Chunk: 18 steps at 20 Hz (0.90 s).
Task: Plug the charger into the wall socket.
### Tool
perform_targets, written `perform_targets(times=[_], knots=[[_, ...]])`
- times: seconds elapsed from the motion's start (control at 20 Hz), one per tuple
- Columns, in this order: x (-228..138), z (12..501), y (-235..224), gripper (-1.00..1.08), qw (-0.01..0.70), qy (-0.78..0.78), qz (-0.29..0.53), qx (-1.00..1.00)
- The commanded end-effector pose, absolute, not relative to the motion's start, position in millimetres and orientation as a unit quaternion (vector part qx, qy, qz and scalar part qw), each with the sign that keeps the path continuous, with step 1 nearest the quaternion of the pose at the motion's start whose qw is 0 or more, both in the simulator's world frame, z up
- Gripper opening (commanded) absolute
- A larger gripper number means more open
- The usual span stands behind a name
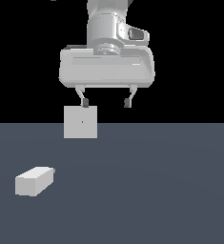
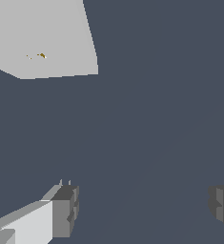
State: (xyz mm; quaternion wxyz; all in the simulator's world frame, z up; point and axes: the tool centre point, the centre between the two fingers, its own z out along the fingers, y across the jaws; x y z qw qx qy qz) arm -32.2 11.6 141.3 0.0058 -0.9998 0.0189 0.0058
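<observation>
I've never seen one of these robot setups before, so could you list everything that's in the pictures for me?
charger: one, off-white block, lying on the floor toward the exterior view's left, in front of the plate and apart from it, untouched.
wall socket: one, light-grey square plate with a tiny dark dot at its centre, standing upright farther back.
floor: one, flat dark blue-grey surface under both things, black background behind.
robot arm: one, white-grey, coming down from above.
claw: one, two dark-tipped fingers spread apart, open, holding nothing, hanging above the floor to the exterior view's right of the block.
</observation>
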Motion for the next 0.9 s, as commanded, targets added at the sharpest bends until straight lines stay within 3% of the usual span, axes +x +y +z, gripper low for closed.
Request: perform_targets(times=[0.0, 0.85], knots=[[-42, 134, 22, 1.00, 0.005, 0.023, 0.003, -1.000], [-109, 70, 104, 1.00, 0.000, 0.060, -0.018, -0.998]])
